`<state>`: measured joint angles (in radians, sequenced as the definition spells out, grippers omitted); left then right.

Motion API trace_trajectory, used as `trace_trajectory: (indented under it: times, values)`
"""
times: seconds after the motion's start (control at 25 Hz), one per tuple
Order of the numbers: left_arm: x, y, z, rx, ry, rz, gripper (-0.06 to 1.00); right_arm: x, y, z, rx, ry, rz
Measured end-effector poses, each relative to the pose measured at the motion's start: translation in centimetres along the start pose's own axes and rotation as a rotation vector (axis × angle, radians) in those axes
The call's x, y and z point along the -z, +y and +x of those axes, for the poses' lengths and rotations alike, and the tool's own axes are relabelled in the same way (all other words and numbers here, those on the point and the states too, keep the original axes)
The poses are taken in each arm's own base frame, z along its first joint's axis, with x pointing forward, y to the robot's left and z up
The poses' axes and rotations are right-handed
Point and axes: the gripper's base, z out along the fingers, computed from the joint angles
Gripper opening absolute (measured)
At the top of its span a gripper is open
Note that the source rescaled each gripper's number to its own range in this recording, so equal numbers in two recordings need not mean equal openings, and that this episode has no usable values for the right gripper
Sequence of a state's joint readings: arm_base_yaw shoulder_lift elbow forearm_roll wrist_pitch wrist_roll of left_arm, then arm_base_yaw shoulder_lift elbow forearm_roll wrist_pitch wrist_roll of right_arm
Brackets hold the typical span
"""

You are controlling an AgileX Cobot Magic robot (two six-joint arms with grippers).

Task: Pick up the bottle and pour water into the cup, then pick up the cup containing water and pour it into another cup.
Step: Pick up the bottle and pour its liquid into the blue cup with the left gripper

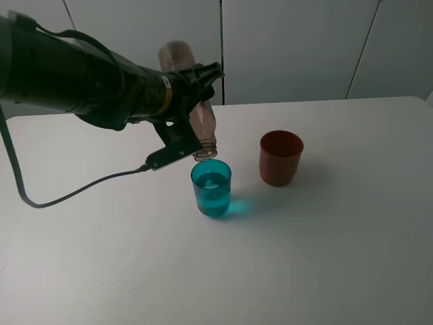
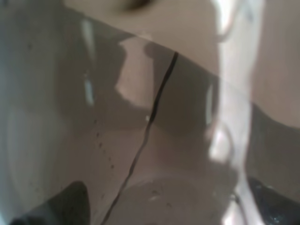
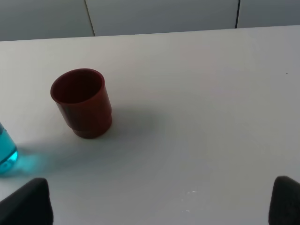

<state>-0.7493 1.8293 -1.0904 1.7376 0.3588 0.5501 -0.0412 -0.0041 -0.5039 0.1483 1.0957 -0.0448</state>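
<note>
My left gripper (image 1: 194, 82) is shut on the clear grey-tinted bottle (image 1: 203, 126) and holds it tilted steeply, neck down. The bottle's open mouth is just above the rim of the teal-blue cup (image 1: 211, 188), which stands upright with water in it. In the left wrist view the bottle's wall (image 2: 140, 140) fills the picture. The red-brown cup (image 1: 281, 157) stands upright and empty to the right of the teal cup. In the right wrist view the red-brown cup (image 3: 83, 103) is ahead and the teal cup's edge (image 3: 5, 150) just shows. My right gripper (image 3: 154, 206) is open and empty.
The white table (image 1: 338, 257) carries both cups. A black cable (image 1: 67, 193) hangs from the left arm and trails over the table's left side. A white panelled wall (image 1: 304, 47) stands behind the table's far edge. The right arm does not show in the exterior view.
</note>
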Motion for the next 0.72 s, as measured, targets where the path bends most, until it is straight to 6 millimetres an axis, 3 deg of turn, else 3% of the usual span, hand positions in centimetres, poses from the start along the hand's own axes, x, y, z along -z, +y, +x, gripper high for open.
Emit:
trace_trajectory:
  times: [0.28, 0.72]
  values:
    - [0.0, -0.08, -0.05, 0.045, -0.005, 0.009, 0.0, 0.0, 0.0, 0.0, 0.0, 0.0, 0.0]
    - [0.01, -0.16, -0.42, 0.433, -0.042, 0.028, 0.0, 0.0, 0.0, 0.0, 0.0, 0.0, 0.0]
